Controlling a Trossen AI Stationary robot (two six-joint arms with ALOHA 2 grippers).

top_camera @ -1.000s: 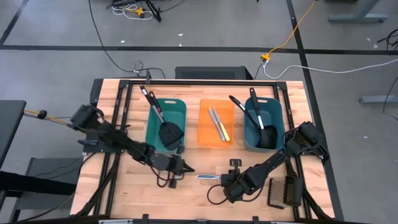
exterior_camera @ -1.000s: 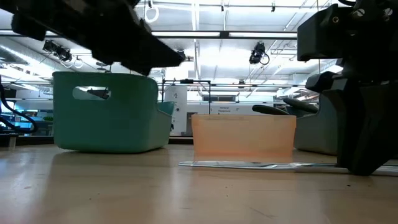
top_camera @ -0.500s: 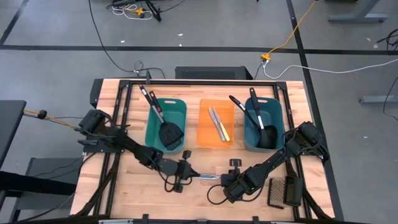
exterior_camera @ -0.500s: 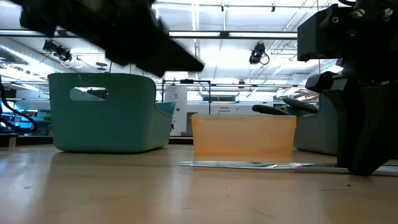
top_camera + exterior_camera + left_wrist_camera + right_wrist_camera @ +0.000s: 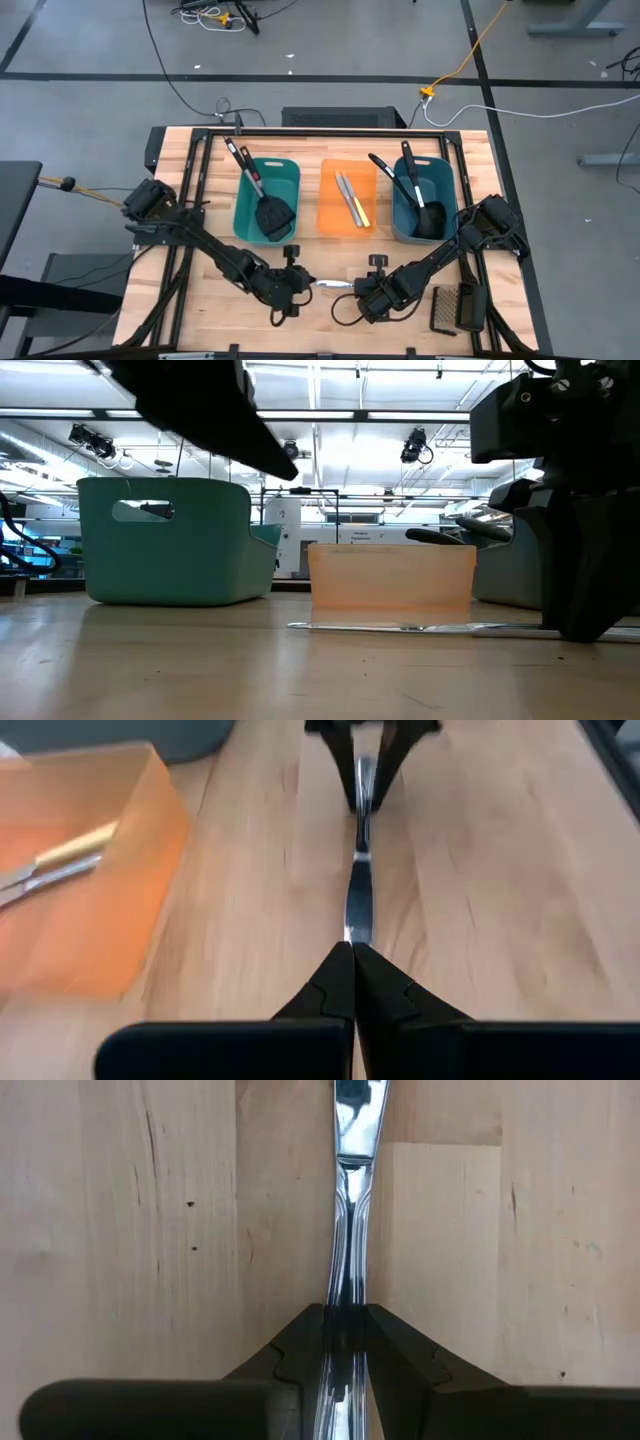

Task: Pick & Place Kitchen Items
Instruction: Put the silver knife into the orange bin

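Lying flat on the pale wooden counter [image 5: 200, 300], a small silver table knife [image 5: 331, 285] sits near the front edge, between the two arms and in front of the translucent orange bin [image 5: 348, 198]. The right hand [image 5: 366, 290] is closed partway on the knife's handle, its two dark fingers [image 5: 290, 1350] on either side of the narrow metal but not yet gripping it, as the right wrist view shows. The left hand [image 5: 300, 283] is at the opposite end of the same knife, its fingers [image 5: 330, 995] fully closed together with their tips well above the blade, not touching it. In the left wrist view the knife runs straight away from the left hand toward the right hand at the far end. The orange bin holds one more silver knife and one knife with a yellow handle [image 5: 357, 209]. The teal bin [image 5: 267, 190] on the left carries a black slotted spatula [image 5: 268, 205], and the darker blue-green bin [image 5: 425, 200] on the right carries black ladles [image 5: 422, 205].
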